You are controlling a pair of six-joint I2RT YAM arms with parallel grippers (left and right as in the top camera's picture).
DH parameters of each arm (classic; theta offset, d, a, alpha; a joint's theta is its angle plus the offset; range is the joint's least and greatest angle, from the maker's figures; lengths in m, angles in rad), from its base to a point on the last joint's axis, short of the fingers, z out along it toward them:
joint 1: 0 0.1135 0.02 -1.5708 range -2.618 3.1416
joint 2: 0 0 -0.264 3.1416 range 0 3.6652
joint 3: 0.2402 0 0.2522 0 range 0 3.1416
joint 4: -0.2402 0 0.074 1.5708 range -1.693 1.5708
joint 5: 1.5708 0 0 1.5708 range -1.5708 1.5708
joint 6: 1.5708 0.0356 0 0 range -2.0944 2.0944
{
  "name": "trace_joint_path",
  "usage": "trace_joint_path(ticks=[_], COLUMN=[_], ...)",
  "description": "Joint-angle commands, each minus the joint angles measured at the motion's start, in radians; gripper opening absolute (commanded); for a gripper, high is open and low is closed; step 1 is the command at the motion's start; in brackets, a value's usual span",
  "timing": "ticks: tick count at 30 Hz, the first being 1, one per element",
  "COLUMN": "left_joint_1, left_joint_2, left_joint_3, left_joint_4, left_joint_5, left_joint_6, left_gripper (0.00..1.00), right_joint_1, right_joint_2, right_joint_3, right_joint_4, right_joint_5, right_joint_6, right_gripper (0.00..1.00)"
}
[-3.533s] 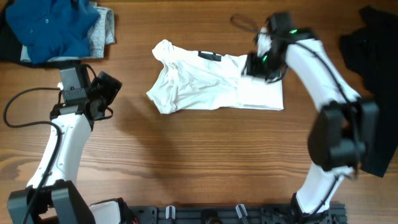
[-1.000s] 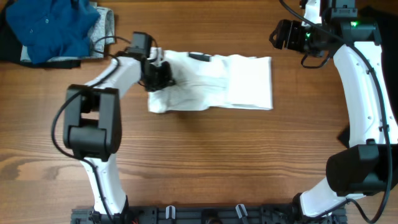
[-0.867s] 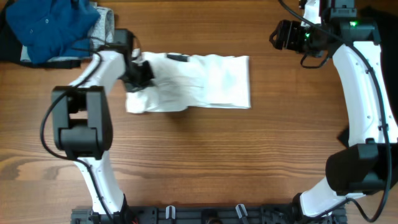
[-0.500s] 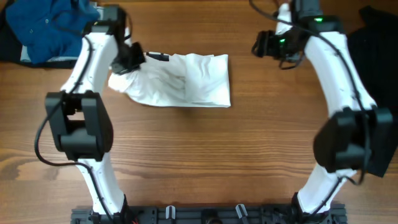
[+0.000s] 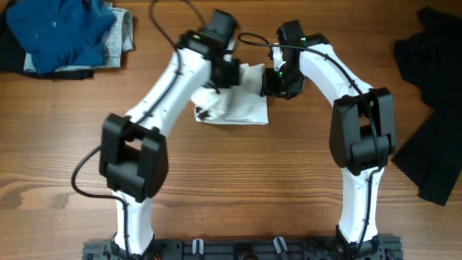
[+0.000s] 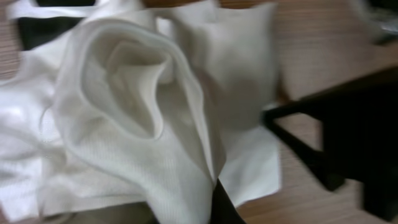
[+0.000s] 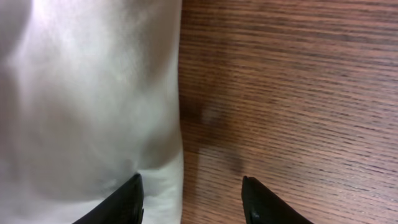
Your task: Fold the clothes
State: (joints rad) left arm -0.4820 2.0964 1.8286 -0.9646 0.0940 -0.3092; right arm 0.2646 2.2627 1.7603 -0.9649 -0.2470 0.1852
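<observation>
left end effector (image 5: pixel 227 72) clamped on a bunch of the shirt (image 5: pixel 232 107) — the raised fold hangs from it, likely to be carried across. right end effector (image 7: pixel 194 200) has jaws apart, straddling the shirt's right edge on the desk (image 5: pixel 238 188) — probably lining up to grab it. Shirt sits top-centre, partly folded.
</observation>
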Motion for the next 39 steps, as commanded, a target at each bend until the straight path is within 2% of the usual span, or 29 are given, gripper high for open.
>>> trace_joint_path(ticks=[1, 6, 7, 9, 11, 12, 17, 21, 23, 27, 29, 31, 34, 36, 39], left_joint_1=[-0.061, -0.093, -0.094, -0.094, -0.094, -0.094, -0.095, -0.082, -0.055, 0.04, 0.123, 0.198, 0.289, 0.332, 0.381], left_joint_2=[-0.025, -0.015, -0.014, -0.006, 0.003, 0.01, 0.035, 0.02, -0.01, -0.065, -0.072, -0.059, -0.035, -0.025, 0.002], left_joint_3=[0.016, 0.016, 0.016, 0.016, 0.016, 0.016, 0.016, 0.018, 0.018, 0.018, 0.018, 0.016, 0.003, -0.021, -0.049], left_joint_4=[0.03, 0.033, 0.034, 0.034, 0.034, 0.037, 0.083, 0.111, 0.092, 0.008, -0.049, -0.092, -0.129, -0.113, -0.07], left_joint_5=[-0.006, -0.009, -0.009, -0.009, -0.009, -0.006, 0.064, 0.006, -0.021, -0.075, -0.071, 0.025, 0.166, 0.185, 0.335], left_joint_6=[-0.045, -0.054, -0.064, -0.066, -0.066, -0.066, -0.066, -0.066, -0.069, -0.177, -0.229, -0.227, -0.22, -0.227, -0.219], left_gripper=[0.07, 0.1, 0.17, 0.43, 0.53, 0.68, 0.69, 0.84, 0.86, 0.84, 0.87, 0.91, 0.88, 0.89, 0.91], right_joint_1=[0.003, -0.002, -0.002, -0.005, -0.012, -0.017, -0.067, -0.151, -0.209, -0.264, -0.269, -0.266, -0.253, -0.246, -0.236], right_joint_2=[0.012, 0.012, 0.012, 0.011, 0.011, 0.011, -0.003, -0.032, -0.058, -0.1, -0.12, -0.124, -0.124, -0.124, -0.124], right_joint_3=[-0.002, -0.002, -0.001, 0.005, 0.021, 0.034, 0.135, 0.261, 0.323, 0.367, 0.367, 0.367, 0.364, 0.362, 0.36], right_joint_4=[-0.002, -0.004, -0.005, -0.013, -0.03, -0.042, -0.115, -0.198, -0.24, -0.278, -0.286, -0.289, -0.287, -0.285, -0.281], right_joint_5=[-0.015, -0.015, -0.015, -0.015, -0.015, -0.015, -0.013, -0.011, -0.012, -0.015, -0.015, -0.016, -0.015, -0.015, -0.015], right_joint_6=[0.002, 0.009, 0.009, 0.008, 0.009, 0.009, 0.008, 0.008, 0.0, -0.005, -0.025, -0.025, -0.028, -0.028, -0.028], right_gripper=[0.5, 0.52, 0.55, 0.64, 0.67, 0.68, 0.71, 0.74, 0.76, 0.77, 0.78, 0.78, 0.79, 0.79, 0.79])
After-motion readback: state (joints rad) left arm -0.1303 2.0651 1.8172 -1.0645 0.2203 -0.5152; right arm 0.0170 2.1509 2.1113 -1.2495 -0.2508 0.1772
